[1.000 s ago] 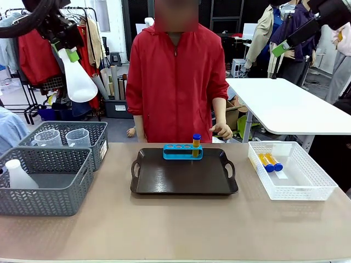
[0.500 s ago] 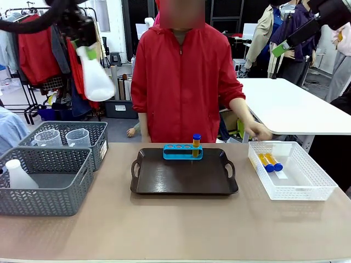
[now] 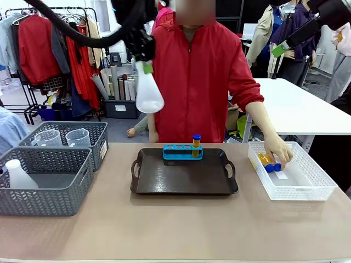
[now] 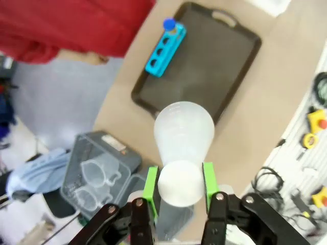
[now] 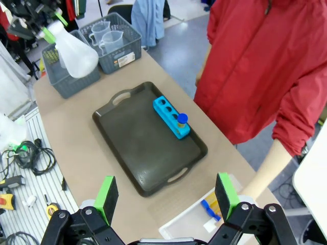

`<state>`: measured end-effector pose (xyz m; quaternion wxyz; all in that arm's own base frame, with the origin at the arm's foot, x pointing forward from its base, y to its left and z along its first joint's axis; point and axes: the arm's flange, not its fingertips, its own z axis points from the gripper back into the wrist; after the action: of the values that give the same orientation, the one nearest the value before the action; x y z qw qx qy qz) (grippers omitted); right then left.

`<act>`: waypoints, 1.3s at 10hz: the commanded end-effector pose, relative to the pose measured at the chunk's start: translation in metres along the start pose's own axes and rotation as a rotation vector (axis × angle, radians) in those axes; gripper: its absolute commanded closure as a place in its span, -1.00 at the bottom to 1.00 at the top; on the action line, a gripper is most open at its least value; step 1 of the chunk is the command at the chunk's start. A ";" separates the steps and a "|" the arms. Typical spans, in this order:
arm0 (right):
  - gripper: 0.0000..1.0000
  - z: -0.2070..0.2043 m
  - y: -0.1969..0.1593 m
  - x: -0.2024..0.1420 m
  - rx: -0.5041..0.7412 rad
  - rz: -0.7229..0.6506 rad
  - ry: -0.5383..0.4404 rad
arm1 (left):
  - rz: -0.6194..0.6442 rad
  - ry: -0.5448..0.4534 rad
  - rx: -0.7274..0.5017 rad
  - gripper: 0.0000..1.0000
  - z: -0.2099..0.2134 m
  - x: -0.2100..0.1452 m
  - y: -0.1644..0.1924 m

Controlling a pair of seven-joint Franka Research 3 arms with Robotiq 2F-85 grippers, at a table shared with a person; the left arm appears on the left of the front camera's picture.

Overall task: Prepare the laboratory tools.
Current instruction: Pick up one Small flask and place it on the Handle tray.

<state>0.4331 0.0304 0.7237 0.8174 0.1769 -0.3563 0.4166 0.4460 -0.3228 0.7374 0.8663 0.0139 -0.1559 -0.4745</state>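
The tan table (image 3: 175, 233) bears two grey baskets (image 3: 44, 193), apparently touching, a dark tray (image 3: 184, 178) and a white bin (image 3: 300, 195).

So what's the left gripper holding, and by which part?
The left gripper holds the flask by its neck, between the green pads, base hanging down. The right gripper is open and holds nothing.

The front camera sits at the desk's (image 3: 175, 230) near edge, facing 12 o'clock. Both wrist cameras look down from high above; all three share the tray (image 3: 184, 178) and blue rack (image 3: 182, 152).
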 end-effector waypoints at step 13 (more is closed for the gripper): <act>-1.00 0.001 0.000 0.000 0.008 0.006 -0.009 | -0.233 -0.009 -0.070 1.00 -0.149 0.106 -0.012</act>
<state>0.4330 0.0306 0.7236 0.8175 0.1768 -0.3561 0.4167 0.5316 -0.4351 0.6209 0.8045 -0.0005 -0.1400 -0.5772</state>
